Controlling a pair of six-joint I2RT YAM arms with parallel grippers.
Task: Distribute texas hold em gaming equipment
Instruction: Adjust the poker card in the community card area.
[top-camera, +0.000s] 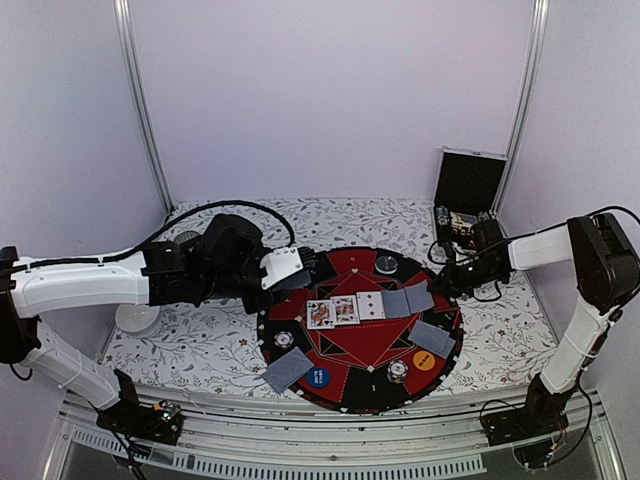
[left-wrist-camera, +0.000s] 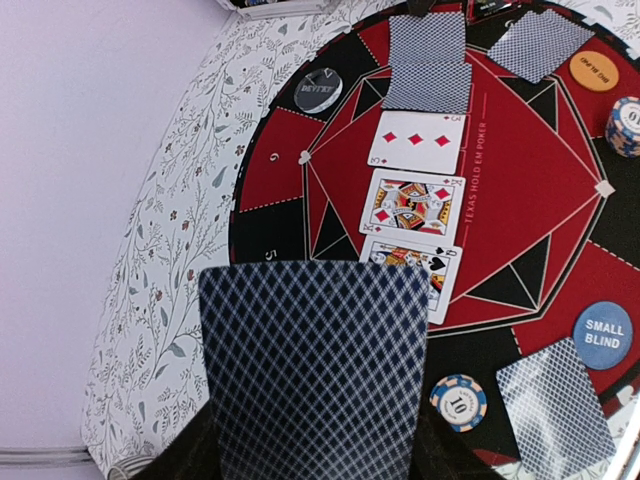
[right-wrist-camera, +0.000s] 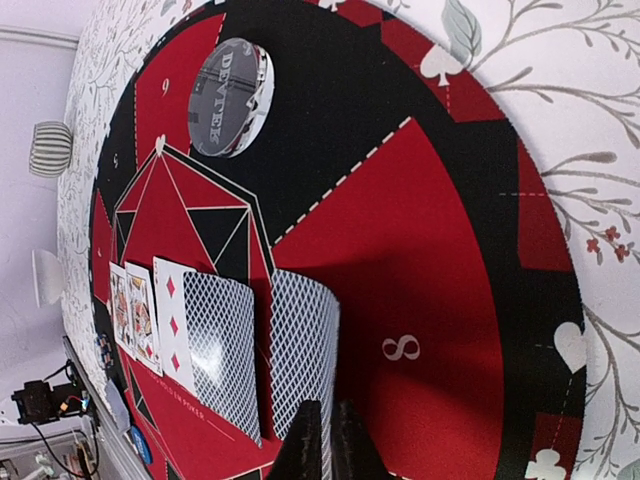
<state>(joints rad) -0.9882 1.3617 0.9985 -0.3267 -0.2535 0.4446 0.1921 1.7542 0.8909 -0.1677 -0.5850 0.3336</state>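
The right claw (right-wrist-camera: 322, 430), its fingers pressed together, pinches the right edge of the bowed card (right-wrist-camera: 305, 340), which is the last of five in the row across the round mat (top-camera: 365, 345): three face up, two face down. The left claw (top-camera: 308, 272) is clamped on the held deck (left-wrist-camera: 315, 370), a stack of face-down cards, over the mat's left side. Further out lie two face-down hands, the left hand pile (top-camera: 288, 370) and the right hand pile (top-camera: 433, 338), plus two striped chips, the left chip (top-camera: 284, 340) and the near chip (top-camera: 398, 370), one blue disc (top-camera: 318, 378), one orange disc (top-camera: 424, 360) and one dealer button (top-camera: 386, 264) at the far side
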